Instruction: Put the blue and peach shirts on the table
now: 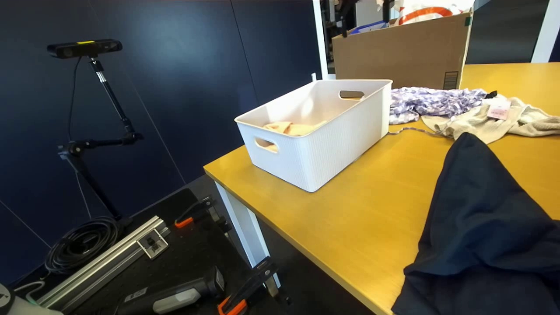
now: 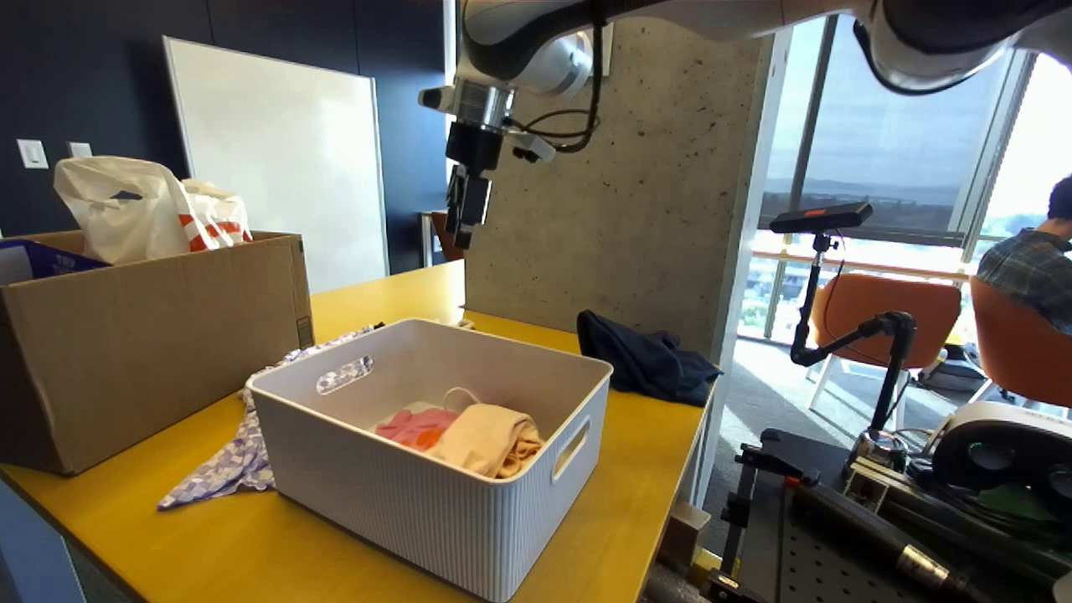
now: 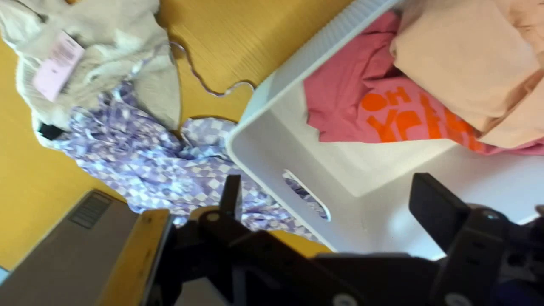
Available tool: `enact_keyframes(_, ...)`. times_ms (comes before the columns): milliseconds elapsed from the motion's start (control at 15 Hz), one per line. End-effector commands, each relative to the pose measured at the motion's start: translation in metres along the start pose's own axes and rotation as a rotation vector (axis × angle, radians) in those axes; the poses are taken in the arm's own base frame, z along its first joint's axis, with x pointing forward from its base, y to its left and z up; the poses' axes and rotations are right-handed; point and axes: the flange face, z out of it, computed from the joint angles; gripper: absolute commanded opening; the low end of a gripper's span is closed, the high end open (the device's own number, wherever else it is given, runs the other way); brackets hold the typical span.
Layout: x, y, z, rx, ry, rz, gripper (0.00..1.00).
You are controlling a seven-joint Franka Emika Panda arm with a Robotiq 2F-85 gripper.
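Note:
The peach shirt [image 2: 486,440] lies folded in the white bin [image 2: 377,502], on top of a pink shirt [image 2: 416,427] with orange letters. The peach shirt also shows in the wrist view [image 3: 467,59] and inside the bin in an exterior view [image 1: 297,129]. A dark navy-blue garment [image 1: 477,227] lies bunched on the yellow table [image 1: 372,205] near its edge; it also shows in an exterior view [image 2: 645,360]. My gripper [image 2: 459,234] hangs above the table and bin. In the wrist view its fingers [image 3: 327,180] are spread wide with nothing between them.
A purple checkered garment [image 1: 433,103] and a beige garment [image 1: 503,118] with a tag lie beside the bin. A cardboard box [image 2: 167,335] with plastic bags stands behind them. A concrete pillar [image 2: 620,209] rises beside the table.

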Motion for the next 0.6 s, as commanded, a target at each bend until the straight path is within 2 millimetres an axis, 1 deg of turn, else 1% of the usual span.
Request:
enact_keyframes(0,0.048,-0.032,0.020,0.142,0.025,-0.142,1.00)
enact_keyframes(200,0.077,-0.072,0.035,0.259,0.001,-0.239,1.00)
enact_keyframes(267,0.083,-0.082,0.040,0.280,-0.016,-0.254,1.00)
enact_keyframes(400,0.092,-0.101,0.050,0.318,-0.053,-0.273,1.00)
enact_keyframes(467,0.095,-0.107,0.058,0.329,-0.068,-0.279,1.00)
enact_keyframes(533,0.099,-0.119,0.068,0.351,-0.084,-0.291,1.00)
